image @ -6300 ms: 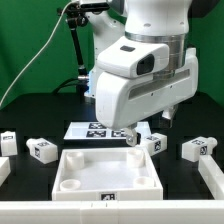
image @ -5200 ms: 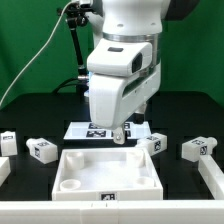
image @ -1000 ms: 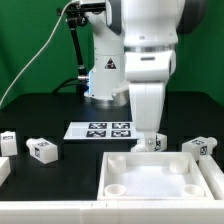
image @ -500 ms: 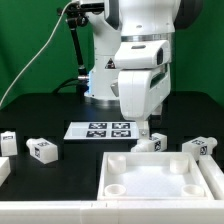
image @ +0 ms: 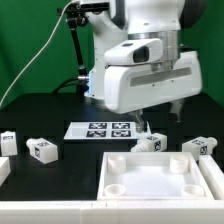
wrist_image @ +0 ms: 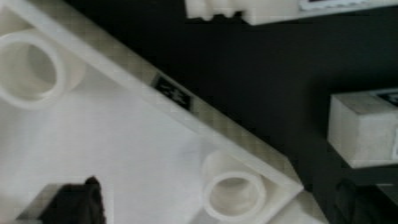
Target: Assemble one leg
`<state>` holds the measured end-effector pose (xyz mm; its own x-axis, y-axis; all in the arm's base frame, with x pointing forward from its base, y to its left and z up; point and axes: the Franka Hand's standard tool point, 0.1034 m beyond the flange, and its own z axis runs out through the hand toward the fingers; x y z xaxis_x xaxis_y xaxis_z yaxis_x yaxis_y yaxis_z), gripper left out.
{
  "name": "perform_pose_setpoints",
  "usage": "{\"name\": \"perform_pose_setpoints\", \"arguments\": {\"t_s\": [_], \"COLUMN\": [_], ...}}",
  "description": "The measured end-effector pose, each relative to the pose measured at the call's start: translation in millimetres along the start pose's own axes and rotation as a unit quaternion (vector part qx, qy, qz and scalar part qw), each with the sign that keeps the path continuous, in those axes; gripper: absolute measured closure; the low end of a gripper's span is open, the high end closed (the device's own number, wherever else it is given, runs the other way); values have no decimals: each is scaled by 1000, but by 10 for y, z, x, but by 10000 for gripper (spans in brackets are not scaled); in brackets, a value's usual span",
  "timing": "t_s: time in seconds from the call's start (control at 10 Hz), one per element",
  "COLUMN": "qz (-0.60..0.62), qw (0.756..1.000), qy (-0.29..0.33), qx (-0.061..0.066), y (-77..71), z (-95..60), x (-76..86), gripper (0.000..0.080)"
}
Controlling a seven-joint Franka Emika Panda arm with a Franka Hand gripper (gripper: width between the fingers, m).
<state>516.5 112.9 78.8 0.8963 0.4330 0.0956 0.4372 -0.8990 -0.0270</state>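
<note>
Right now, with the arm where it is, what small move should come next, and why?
Probably slide the open fingers off the panel and centre them over the nearest leg, then lower. The fingers hold nothing and hang over the panel's corner socket, and every socket in view is empty. That leg lies on the table just beyond the panel's edge.

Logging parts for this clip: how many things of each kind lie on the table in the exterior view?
Legs: 4
Tray-like panel: 1
Marker board: 1
White part, cut off at the exterior view's left edge: 1
Total: 7
</note>
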Motion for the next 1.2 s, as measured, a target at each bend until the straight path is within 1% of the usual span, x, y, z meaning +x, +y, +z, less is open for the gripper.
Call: {"name": "perform_pose_setpoints", "arguments": {"t_s": [0.1, 0.2, 0.4, 0.6, 0.8, 0.9, 1.0, 1.1, 1.2], "qz": [24, 38, 103, 179, 319, 391, 445, 464, 493], "qw": [1000, 999, 995, 984, 947, 919, 894, 884, 868], "qy": [-1, 0, 0, 0, -5, -14, -21, -21, -23], "qx": [3, 5, 13, 21, 33, 41, 46, 48, 50], "y": [-76, -54, -80, -96, -16, 5, 0, -1, -15], "z": [22, 20, 23, 24, 16, 43, 68, 78, 77], "x": [11, 7, 12, 15, -90, -132, -145, -148, -143], "gripper": [151, 151, 151, 151, 151, 151, 151, 151, 151]}}
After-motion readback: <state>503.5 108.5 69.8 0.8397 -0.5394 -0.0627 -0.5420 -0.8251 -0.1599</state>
